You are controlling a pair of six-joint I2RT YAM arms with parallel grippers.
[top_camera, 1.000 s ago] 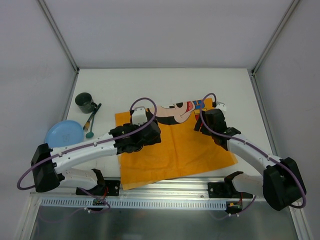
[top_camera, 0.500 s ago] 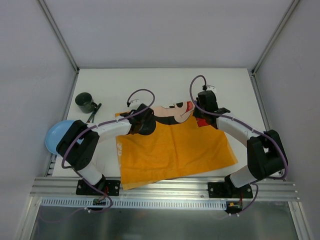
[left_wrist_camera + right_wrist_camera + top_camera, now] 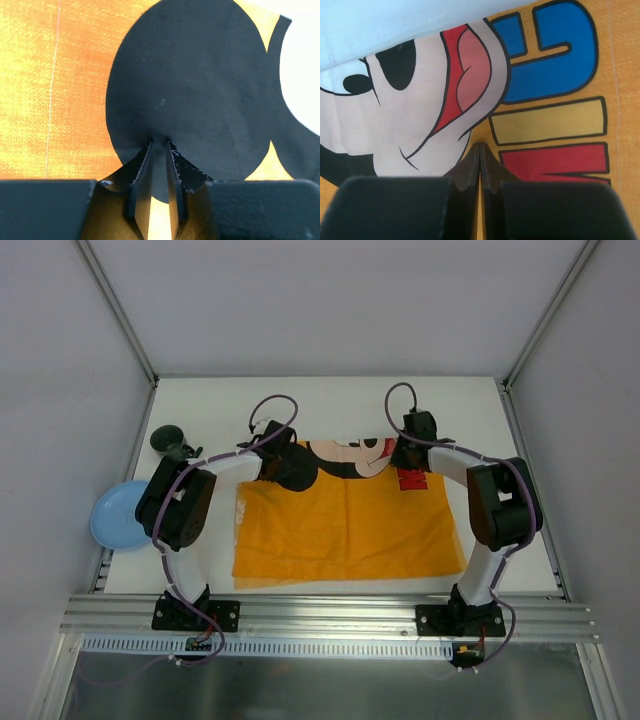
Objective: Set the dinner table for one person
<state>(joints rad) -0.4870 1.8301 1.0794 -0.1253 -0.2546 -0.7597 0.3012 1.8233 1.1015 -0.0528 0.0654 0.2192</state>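
The orange cartoon-mouse placemat [image 3: 350,525] lies flat on the white dinner table [image 3: 330,405], its printed edge at the far side. My left gripper [image 3: 290,462] presses down on the mouse's black ear [image 3: 190,85]. Its jaws are nearly together and pinch a small ridge of cloth [image 3: 160,145]. My right gripper [image 3: 405,455] sits at the far right part of the placemat, beside the coloured letters [image 3: 555,120]. Its fingertips are closed tight on the cloth [image 3: 480,146]. Both arms reach far forward over the mat's sides.
A light blue plate [image 3: 118,515] sits at the table's left edge, partly under my left arm. A dark green cup [image 3: 168,442] stands behind it at the far left. Grey walls close in the table on both sides and at the back.
Both grippers moved toward the far side and closed on the placemat. The mat has been drawn away from the near rail and now lies straighter, with only part of the mouse print showing.
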